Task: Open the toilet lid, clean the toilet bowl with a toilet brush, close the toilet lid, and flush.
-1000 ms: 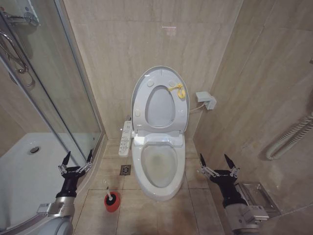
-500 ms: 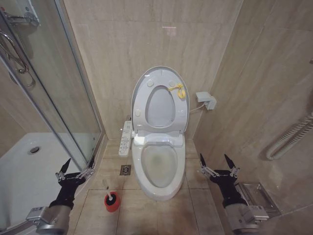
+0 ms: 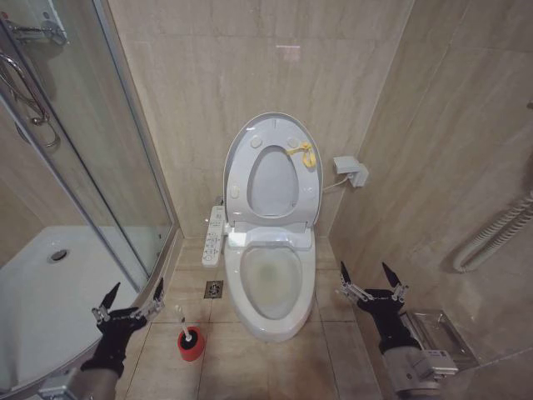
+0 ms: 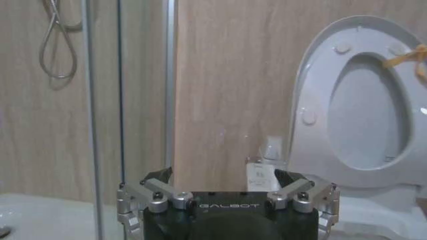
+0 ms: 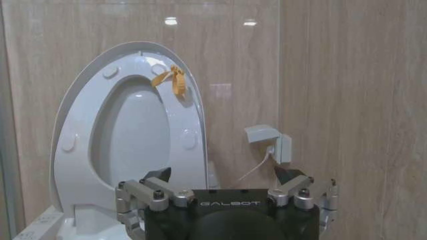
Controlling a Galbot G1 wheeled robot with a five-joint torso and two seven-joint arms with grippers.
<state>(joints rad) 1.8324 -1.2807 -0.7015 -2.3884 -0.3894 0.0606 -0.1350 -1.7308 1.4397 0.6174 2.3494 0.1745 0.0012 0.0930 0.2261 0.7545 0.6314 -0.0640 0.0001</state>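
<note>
The toilet lid (image 3: 271, 183) stands raised against the back wall, with the seat ring and its yellow tag (image 3: 301, 152) up against it. Below it the toilet bowl (image 3: 271, 283) lies uncovered, its basin stained brownish. The toilet brush (image 3: 188, 333) stands in a red cup on the floor left of the bowl. My left gripper (image 3: 135, 290) hangs open just left of the brush, above and apart from it. My right gripper (image 3: 365, 275) is open to the right of the bowl. The left wrist view shows the lid (image 4: 363, 105) past the gripper (image 4: 223, 176); the right wrist view shows the lid (image 5: 130, 130) too.
A glass shower enclosure (image 3: 100, 167) and its white tray (image 3: 50, 292) close off the left. A control panel (image 3: 214, 236) juts from the toilet's left side, above a floor drain (image 3: 214, 289). A wall box (image 3: 351, 169), a hose (image 3: 491, 237) and a metal fixture (image 3: 437, 329) are at right.
My left arm has drawn back toward me, so its gripper now sits lower in the head view, still open. The right arm, lid and brush have not moved.
</note>
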